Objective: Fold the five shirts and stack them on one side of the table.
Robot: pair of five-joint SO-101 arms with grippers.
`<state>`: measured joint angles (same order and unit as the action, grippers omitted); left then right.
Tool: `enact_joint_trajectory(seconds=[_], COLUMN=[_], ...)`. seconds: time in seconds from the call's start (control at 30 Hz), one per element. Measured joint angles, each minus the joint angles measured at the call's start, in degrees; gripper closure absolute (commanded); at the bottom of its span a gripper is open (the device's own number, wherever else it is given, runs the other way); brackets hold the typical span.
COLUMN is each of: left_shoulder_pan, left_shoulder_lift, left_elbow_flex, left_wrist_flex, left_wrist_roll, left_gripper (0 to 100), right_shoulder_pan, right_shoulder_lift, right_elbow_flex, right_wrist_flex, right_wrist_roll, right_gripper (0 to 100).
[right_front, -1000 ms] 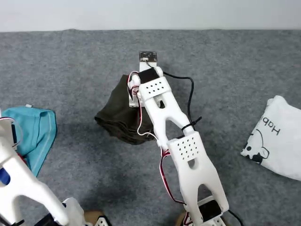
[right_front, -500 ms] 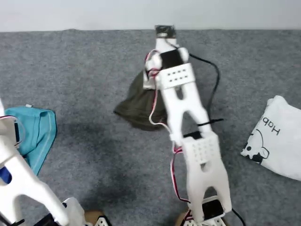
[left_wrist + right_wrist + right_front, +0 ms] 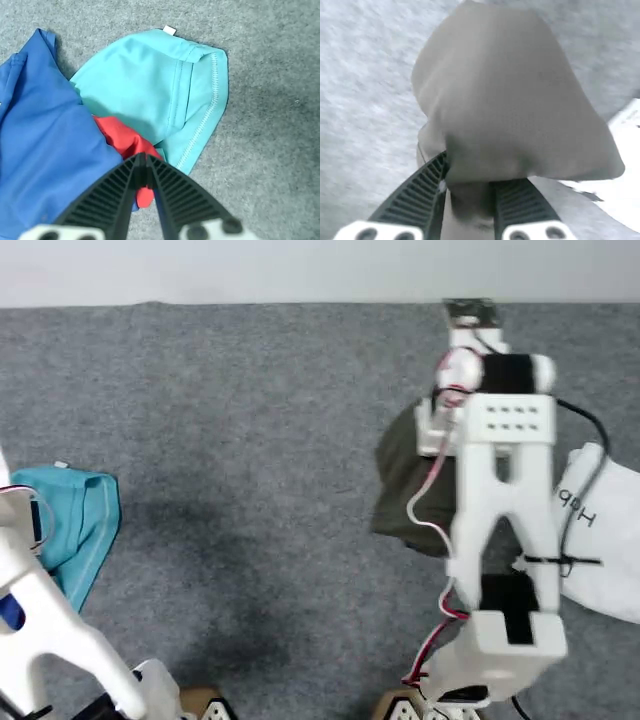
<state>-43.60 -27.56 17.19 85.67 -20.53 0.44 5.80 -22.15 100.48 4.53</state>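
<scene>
Cloth is clamped between the fingers of the right hand point(image 3: 469, 186): a dark olive shirt point(image 3: 405, 485) bunched into a bundle that hangs from the grip over the right half of the tabletop point(image 3: 250, 390). Its long axis runs roughly from the far edge toward the near edge, beside the arm that carries it. The relation that matters is with the white shirt point(image 3: 605, 550), which lies against the right edge. The olive bundle sits just beside it on its inner side, between it and the middle of the tabletop, and the right arm partly covers the gap between them. If the right edge is the stacking side, the next move is probably a short carry toward that edge, and the right arm is by far the nearer one. The left hand point(image 3: 146, 159) is well apart at the near left corner, fingers together above a red shirt point(image 3: 122, 137) tucked between a blue shirt point(image 3: 45, 150) and a teal shirt point(image 3: 150, 90). Whether it pinches any fabric cannot be told.
</scene>
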Motion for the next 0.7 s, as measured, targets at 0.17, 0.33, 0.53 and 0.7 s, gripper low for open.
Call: enact_joint_trajectory(seconds=[0.17,0.33,0.53,0.7], left_shoulder_pan=[0.0,0.26,3.78,7.74], left_shoulder_lift=[0.0,0.0,0.0,0.0], left_elbow_flex=[0.0,0.0,0.0,0.09], left_wrist_flex=[0.0,0.0,0.0,-0.26], left_wrist_roll=[0.0,0.0,0.0,0.0], left_gripper=[99,99,99,99], right_shoulder_pan=[8.97,16.88,23.74,27.69], right_shoulder_lift=[-2.11,-2.11,-2.11,-2.11], right_elbow_flex=[2.64,2.64,2.64,2.64], right_wrist_flex=[0.0,0.0,0.0,-0.35], right_wrist_roll=[9.67,16.44,23.3,26.46], right_gripper=[99.1,99.1,99.1,99.1])
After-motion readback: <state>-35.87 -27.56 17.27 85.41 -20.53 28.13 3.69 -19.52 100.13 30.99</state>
